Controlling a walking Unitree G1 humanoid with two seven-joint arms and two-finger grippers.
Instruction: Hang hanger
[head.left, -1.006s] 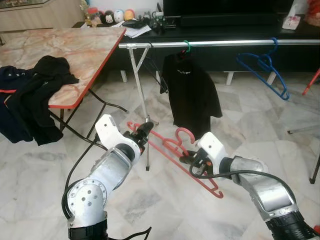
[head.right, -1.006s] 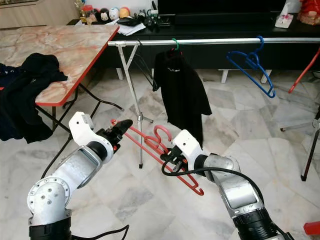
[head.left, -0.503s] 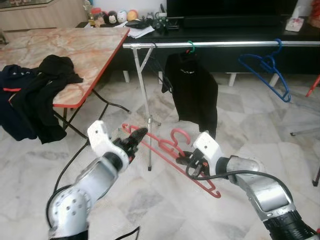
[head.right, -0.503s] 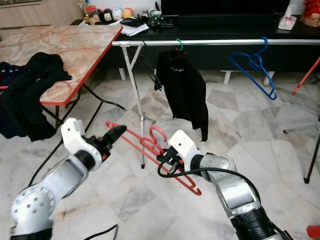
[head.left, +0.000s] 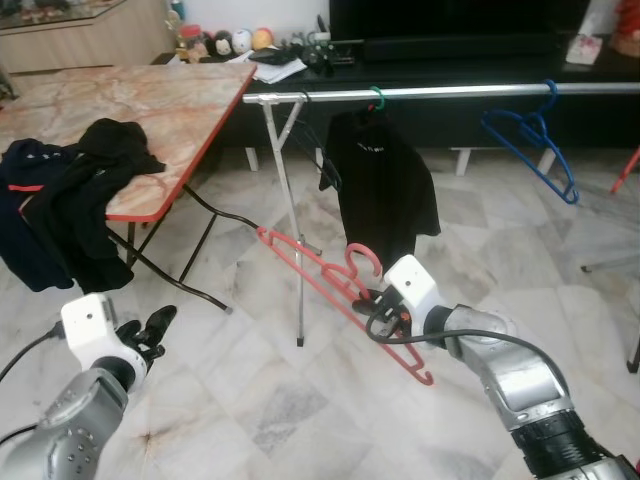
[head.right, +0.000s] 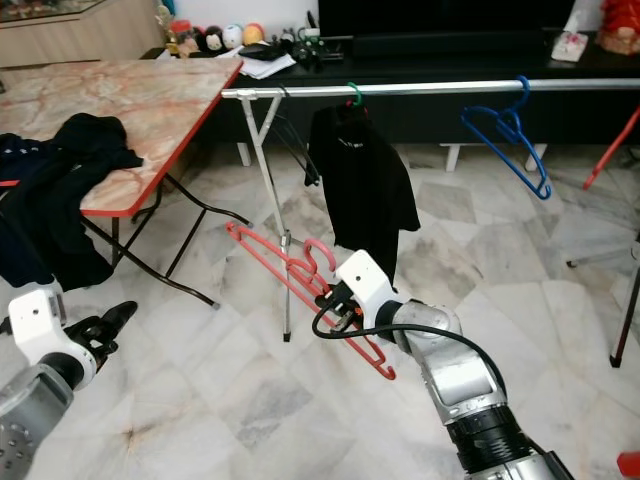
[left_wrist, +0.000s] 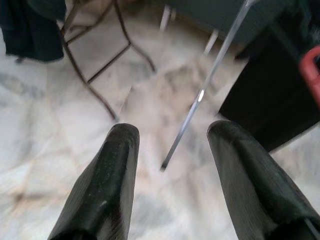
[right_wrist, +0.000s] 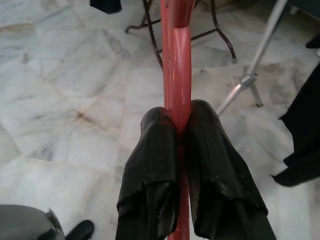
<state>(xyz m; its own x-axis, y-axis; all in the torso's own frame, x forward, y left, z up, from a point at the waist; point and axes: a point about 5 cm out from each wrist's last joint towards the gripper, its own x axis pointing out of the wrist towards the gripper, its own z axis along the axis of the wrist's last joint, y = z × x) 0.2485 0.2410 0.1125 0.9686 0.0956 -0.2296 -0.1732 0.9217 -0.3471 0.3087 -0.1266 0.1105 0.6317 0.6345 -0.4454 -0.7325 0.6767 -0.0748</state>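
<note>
A humanoid robot's head camera looks down over a white marble floor (head.left: 300, 410) toward a silver clothes rail (head.left: 450, 90) that runs across the upper part of the frame.

In the lower centre, the right gripper (head.left: 377, 305) is clenched on a red plastic hanger (head.left: 330, 290), gripping it near the base of the hook. The hanger is held in the air, tilted, with one end pointing toward the upper left and the other toward the lower right. It sits below the rail, in front of the rail's slanted support leg (head.left: 288, 215), and is not hooked on anything. The right wrist view shows the two black fingers (right_wrist: 155, 165) pressed tight against either side of the red bar.

In the lower left corner, the left gripper (head.left: 152, 330) hangs low over the floor, well apart from the hanger. Its fingers (left_wrist: 107, 185) are spread apart and hold nothing.

On the rail, a black shirt (head.left: 385, 185) hangs from a green hanger hook (head.left: 377, 97) near the middle. A blue hanger (head.left: 530, 140) hangs further toward the right.

At the upper left stands a folding table (head.left: 150, 100) with a marbled top and red edge. Dark clothes (head.left: 70, 200) are draped over its near edge. Small toys (head.left: 225, 40) and papers lie on a dark cabinet (head.left: 450, 60) behind the rail.
</note>
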